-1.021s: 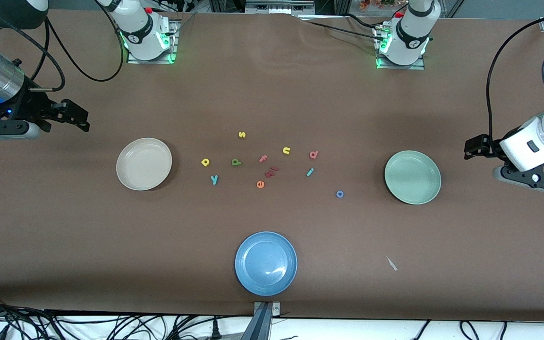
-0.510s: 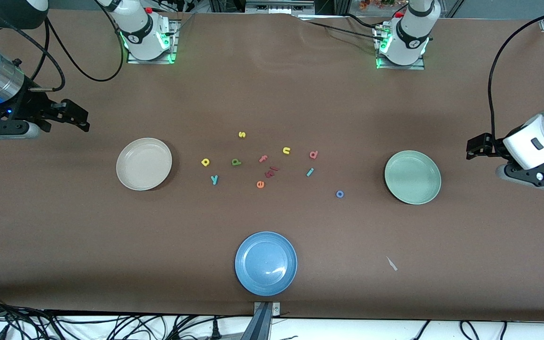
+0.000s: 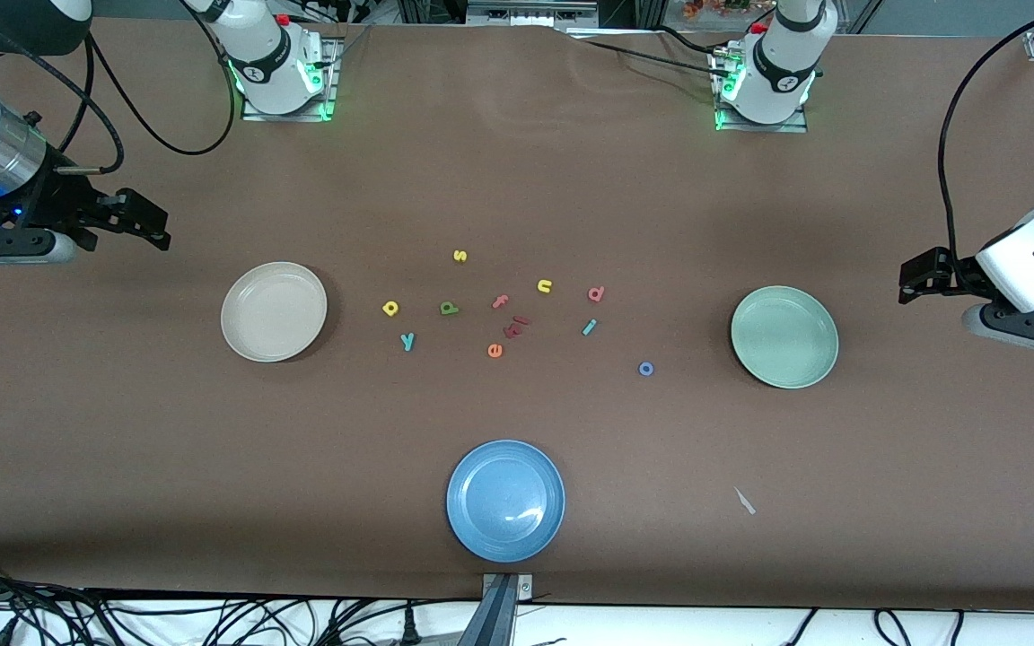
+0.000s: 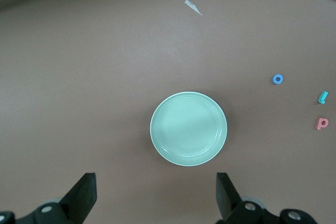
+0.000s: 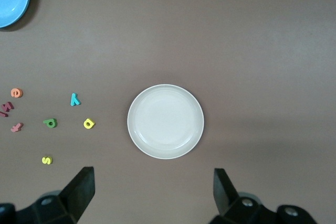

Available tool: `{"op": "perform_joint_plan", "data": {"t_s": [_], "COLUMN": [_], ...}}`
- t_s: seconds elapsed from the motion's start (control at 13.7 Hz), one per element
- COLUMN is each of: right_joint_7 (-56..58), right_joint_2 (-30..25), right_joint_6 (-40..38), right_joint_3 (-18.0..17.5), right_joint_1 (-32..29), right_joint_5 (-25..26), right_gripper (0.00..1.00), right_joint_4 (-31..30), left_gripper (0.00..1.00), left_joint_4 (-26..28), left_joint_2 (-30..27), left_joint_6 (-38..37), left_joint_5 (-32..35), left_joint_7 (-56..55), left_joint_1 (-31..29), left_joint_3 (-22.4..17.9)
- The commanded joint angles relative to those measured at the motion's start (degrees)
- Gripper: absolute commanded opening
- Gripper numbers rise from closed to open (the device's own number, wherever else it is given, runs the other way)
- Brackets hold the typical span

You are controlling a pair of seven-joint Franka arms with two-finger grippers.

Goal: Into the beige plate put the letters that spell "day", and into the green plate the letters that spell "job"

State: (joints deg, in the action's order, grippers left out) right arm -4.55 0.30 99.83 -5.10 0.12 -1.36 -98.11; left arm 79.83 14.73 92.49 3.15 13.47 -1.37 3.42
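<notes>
The empty beige plate (image 3: 274,311) (image 5: 165,121) lies toward the right arm's end, the empty green plate (image 3: 784,336) (image 4: 188,128) toward the left arm's end. Loose on the table between them are the yellow "a" (image 3: 390,308), teal "y" (image 3: 407,341), green "d" (image 3: 449,308), pinkish-red "b" (image 3: 596,293), teal "j" (image 3: 589,327) and blue "o" (image 3: 646,369). My right gripper (image 3: 156,229) (image 5: 152,190) hangs open over bare table beside the beige plate. My left gripper (image 3: 914,276) (image 4: 156,192) hangs open over bare table beside the green plate. Neither holds anything.
A blue plate (image 3: 505,500) sits near the table's front edge. Among the letters lie a yellow "s" (image 3: 460,256), yellow "u" (image 3: 544,286), pink "f" (image 3: 501,302), dark red pieces (image 3: 515,326) and an orange "e" (image 3: 495,350). A pale scrap (image 3: 744,501) lies nearer the camera than the green plate.
The left arm has drifted away from the green plate toward its own end of the table. The right arm and all letters have stayed put.
</notes>
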Motion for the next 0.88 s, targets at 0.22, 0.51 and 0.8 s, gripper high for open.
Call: {"op": "perform_joint_plan", "data": {"t_s": [0.22, 0.51, 0.8], "right_joint_7": [0.42, 0.42, 0.42], "right_joint_2": [0.31, 0.40, 0.31], "right_joint_6": [-1.04, -1.13, -1.04], "right_joint_3": [-0.26, -0.35, -0.26], "right_joint_1": [-0.20, -0.20, -0.20], "right_joint_5": [0.48, 0.39, 0.39], "right_gripper": [1.00, 1.00, 1.00], "right_joint_4": [1.17, 1.17, 1.17], "left_gripper": [1.00, 1.00, 1.00], "left_joint_4": [-0.38, -1.17, -1.17], "left_joint_2": [-0.23, 0.21, 0.12], "left_joint_6": [-0.12, -0.12, -1.17], "left_joint_5": [-0.86, -0.51, -0.51], "left_joint_7": [1.21, 0.85, 1.20], "left_joint_1": [0.49, 0.41, 0.49], "left_joint_3": [-0.78, -0.87, -0.87]}}
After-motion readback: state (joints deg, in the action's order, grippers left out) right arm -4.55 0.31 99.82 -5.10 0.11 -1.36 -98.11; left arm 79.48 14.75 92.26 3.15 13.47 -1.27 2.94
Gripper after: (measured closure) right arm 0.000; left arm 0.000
